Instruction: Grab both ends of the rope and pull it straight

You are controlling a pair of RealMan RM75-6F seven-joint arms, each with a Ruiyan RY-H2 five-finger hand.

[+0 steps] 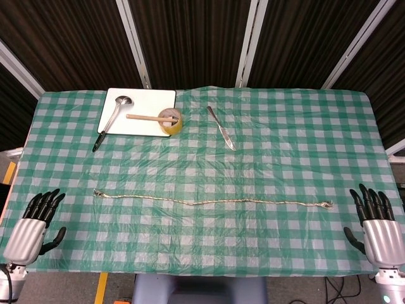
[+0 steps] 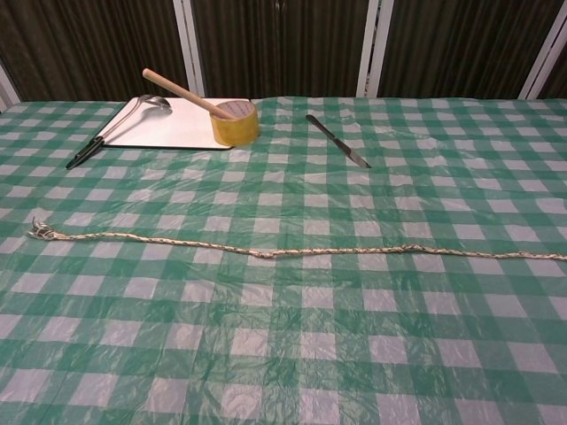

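A thin pale rope (image 1: 212, 202) (image 2: 292, 251) lies stretched nearly straight across the green checked tablecloth, with a small knot near its middle. Nothing holds either end. My left hand (image 1: 31, 229) is at the table's front left corner, well clear of the rope's left end (image 1: 97, 192), its fingers spread and empty. At the front right corner my right hand (image 1: 376, 229) is likewise spread and empty, a little right of and below the rope's right end (image 1: 328, 204). Neither hand shows in the chest view.
At the back left a white cutting board (image 1: 144, 95) (image 2: 177, 133) carries a ladle (image 1: 111, 120) and a yellow tape roll (image 1: 171, 120) (image 2: 236, 122) with a wooden stick in it. A knife (image 1: 220, 127) (image 2: 337, 152) lies behind the rope's middle.
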